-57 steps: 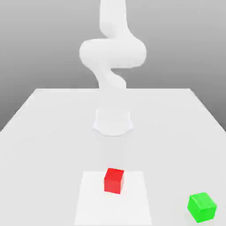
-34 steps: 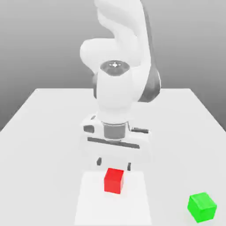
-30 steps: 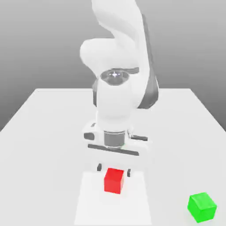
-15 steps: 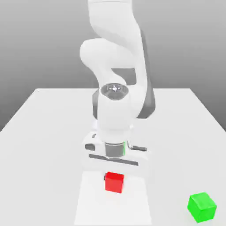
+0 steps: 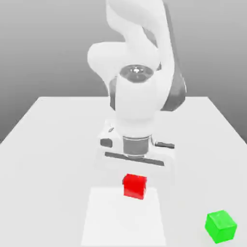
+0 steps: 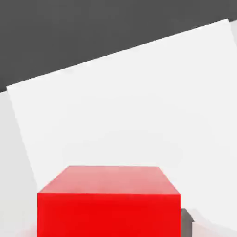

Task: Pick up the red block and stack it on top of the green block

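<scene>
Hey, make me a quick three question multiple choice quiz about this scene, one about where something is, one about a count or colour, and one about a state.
1. Where does the green block sit in the exterior view?
A. Near corner on that view's right
B. Directly under the arm
C. Far edge on that view's left

2. How many blocks are there?
A. One
B. Two
C. Three

3. What is the state of the red block?
A. Resting flat on the table, untouched
B. Stacked on the green block
C. Held by the gripper, lifted off the table

Answers:
1. A, the green block lies low at the exterior view's right, apart from the arm.
2. B, one red block and one green.
3. C, the red block hangs just under the gripper, above the white table.
</scene>
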Available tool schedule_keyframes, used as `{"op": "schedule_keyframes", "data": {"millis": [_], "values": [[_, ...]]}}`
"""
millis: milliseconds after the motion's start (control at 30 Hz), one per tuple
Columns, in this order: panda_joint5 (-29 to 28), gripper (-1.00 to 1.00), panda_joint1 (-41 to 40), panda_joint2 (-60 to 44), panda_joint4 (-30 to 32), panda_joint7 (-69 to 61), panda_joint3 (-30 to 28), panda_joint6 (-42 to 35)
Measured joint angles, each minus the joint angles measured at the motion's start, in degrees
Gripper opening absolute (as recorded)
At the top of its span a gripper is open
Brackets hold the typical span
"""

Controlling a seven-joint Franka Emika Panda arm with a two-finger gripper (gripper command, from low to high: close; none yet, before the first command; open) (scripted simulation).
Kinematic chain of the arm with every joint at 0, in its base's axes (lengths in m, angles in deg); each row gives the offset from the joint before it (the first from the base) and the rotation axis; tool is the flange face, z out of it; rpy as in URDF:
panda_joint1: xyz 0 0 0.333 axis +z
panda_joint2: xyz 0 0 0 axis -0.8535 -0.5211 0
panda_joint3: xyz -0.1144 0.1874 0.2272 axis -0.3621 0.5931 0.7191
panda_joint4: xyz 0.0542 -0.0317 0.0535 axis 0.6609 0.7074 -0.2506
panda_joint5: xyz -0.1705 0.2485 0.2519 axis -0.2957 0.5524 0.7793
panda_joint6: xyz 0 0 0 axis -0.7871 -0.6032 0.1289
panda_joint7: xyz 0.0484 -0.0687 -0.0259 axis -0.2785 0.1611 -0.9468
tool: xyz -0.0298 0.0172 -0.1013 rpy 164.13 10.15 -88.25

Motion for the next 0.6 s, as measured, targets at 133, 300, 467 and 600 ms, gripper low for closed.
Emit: {"op": "schedule_keyframes", "data": {"millis": [133, 300, 467, 600], "values": [[-1.9, -1.0, 4.22, -3.18, -6.51, 7.83, 1.55, -3.49], [-5.32, -1.0, 9.66, -7.17, -14.6, 18.44, 3.32, -7.57], [-10.63, -1.0, 13.21, -15.66, -17.19, 24.41, 0.91, -1.85], [-11.32, 1.0, 13.68, -16.86, -17.29, 24.93, 0.37, -0.81]]}}
